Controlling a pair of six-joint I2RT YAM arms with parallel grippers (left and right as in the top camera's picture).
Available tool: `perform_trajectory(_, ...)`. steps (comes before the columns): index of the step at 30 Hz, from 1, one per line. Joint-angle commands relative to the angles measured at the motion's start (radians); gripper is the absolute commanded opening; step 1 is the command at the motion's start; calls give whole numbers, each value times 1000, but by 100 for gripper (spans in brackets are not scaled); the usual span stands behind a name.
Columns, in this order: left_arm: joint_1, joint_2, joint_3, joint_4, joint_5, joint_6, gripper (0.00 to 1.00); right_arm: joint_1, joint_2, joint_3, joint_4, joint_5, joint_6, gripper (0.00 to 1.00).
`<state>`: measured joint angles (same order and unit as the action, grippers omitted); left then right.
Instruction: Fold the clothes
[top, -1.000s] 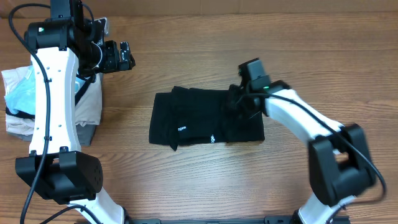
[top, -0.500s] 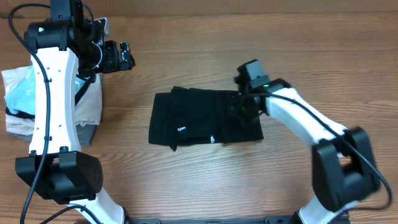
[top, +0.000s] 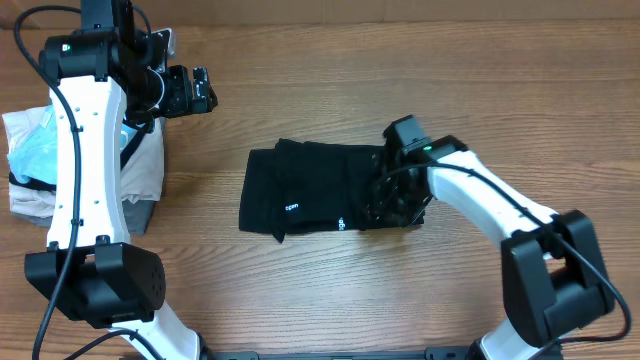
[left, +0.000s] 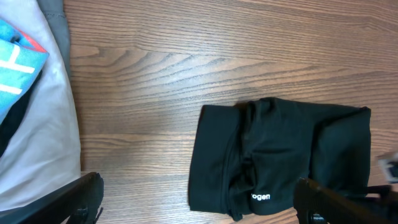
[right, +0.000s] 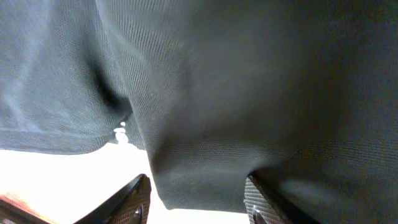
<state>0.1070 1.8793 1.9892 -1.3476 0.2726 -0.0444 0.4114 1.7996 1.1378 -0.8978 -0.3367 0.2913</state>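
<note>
The black shirt (top: 320, 190) lies folded into a rough rectangle at the table's middle, small white print facing up. It also shows in the left wrist view (left: 280, 155). My right gripper (top: 392, 200) is down on the shirt's right end. In the right wrist view its fingers (right: 199, 202) are apart, with black fabric (right: 217, 93) filling the frame and lying between them. My left gripper (top: 200, 90) hangs high at the back left, away from the shirt. It is open and empty, with its fingers (left: 199, 200) wide apart.
A pile of white and grey garments (top: 140, 175) with a light-blue shirt (top: 35, 150) on top sits at the table's left edge, beside the left arm. It also shows in the left wrist view (left: 37, 124). Bare wooden table (top: 300, 290) surrounds the black shirt.
My right gripper has moved from the shirt's back right corner toward the front, onto the shirt's right end. The left arm has not moved.
</note>
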Motion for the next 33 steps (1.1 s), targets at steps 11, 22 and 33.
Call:
perform_trajectory(11, 4, 4, 16, -2, 1, 23, 100, 17, 3, -6, 23, -29, -24, 25)
perform_trajectory(22, 4, 4, 16, -2, 1, 23, 100, 17, 5, -6, 29, -66, -112, 38)
perform_trajectory(33, 4, 4, 16, -2, 1, 23, 100, 39, 44, -16, 57, -37, -114, 8)
